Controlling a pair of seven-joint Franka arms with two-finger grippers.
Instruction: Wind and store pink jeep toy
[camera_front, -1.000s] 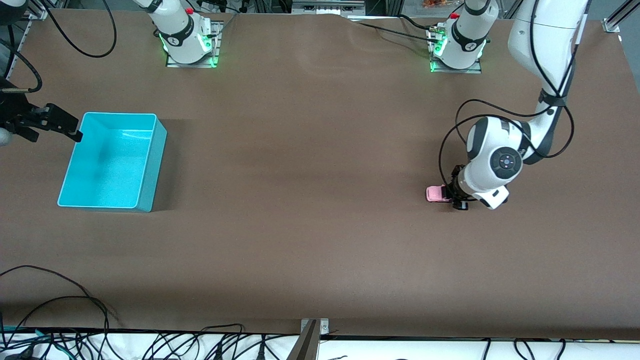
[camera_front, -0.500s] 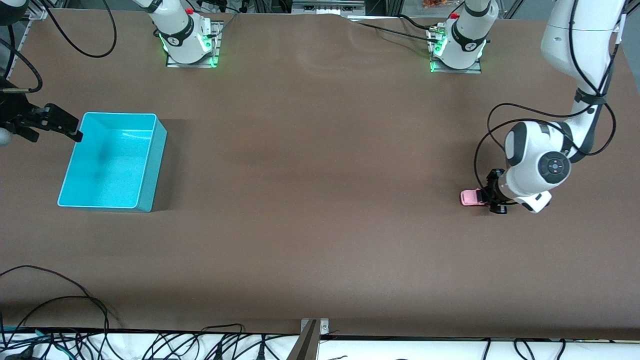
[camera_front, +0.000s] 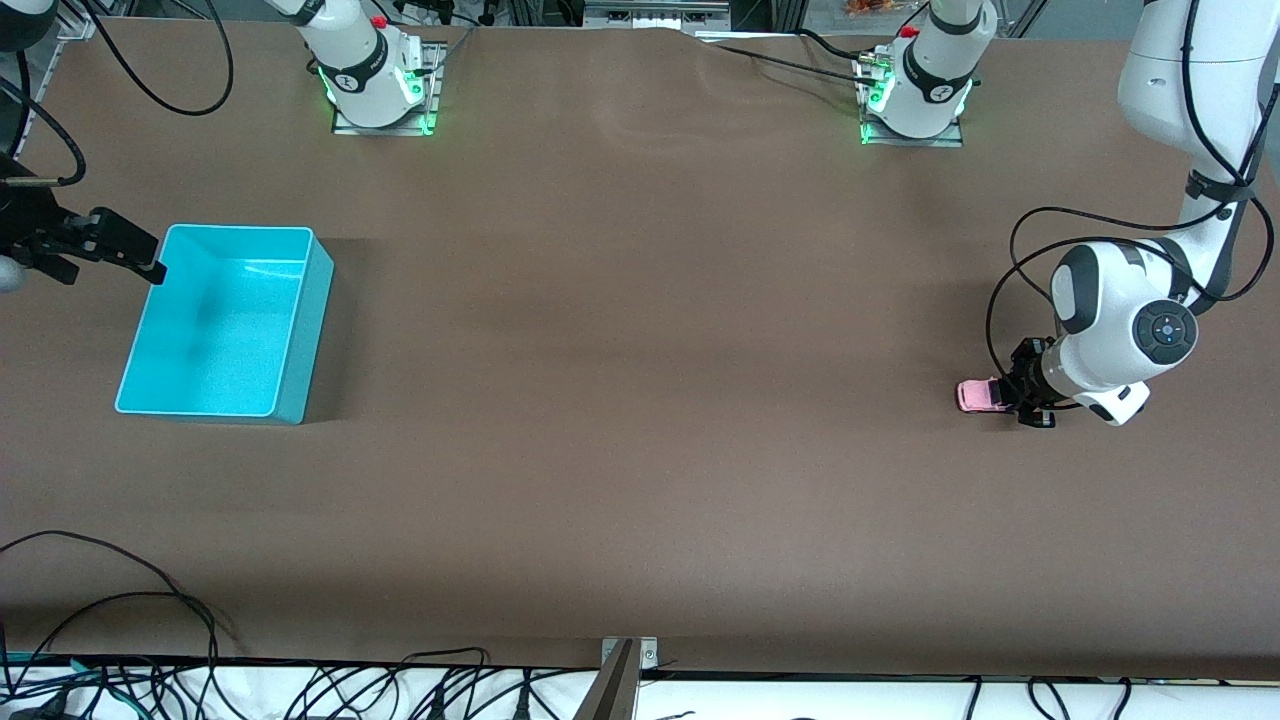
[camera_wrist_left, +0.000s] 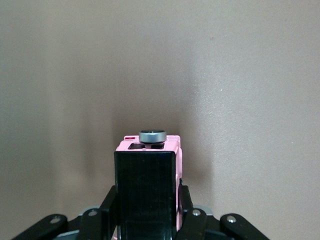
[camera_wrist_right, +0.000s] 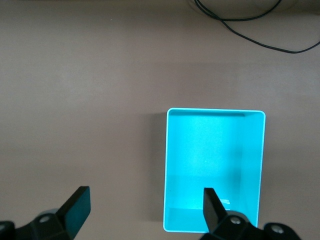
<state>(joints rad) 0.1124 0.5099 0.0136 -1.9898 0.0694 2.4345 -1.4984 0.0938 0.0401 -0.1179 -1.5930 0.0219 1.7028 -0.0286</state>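
Dragged toward the left arm's end of the worktop (camera_front: 640, 480) since the earlier frames, the pink jeep toy (camera_front: 976, 396) sits at about three o'clock in the front view, pinched by the left end effector (camera_front: 1020, 398) (wheels apparently on the surface). Right end effector (camera_front: 120, 250), spread wide, waits beside the turquoise bin (camera_front: 300, 330) at nine o'clock. Too light a pinch could let the jeep skid loose unwound.
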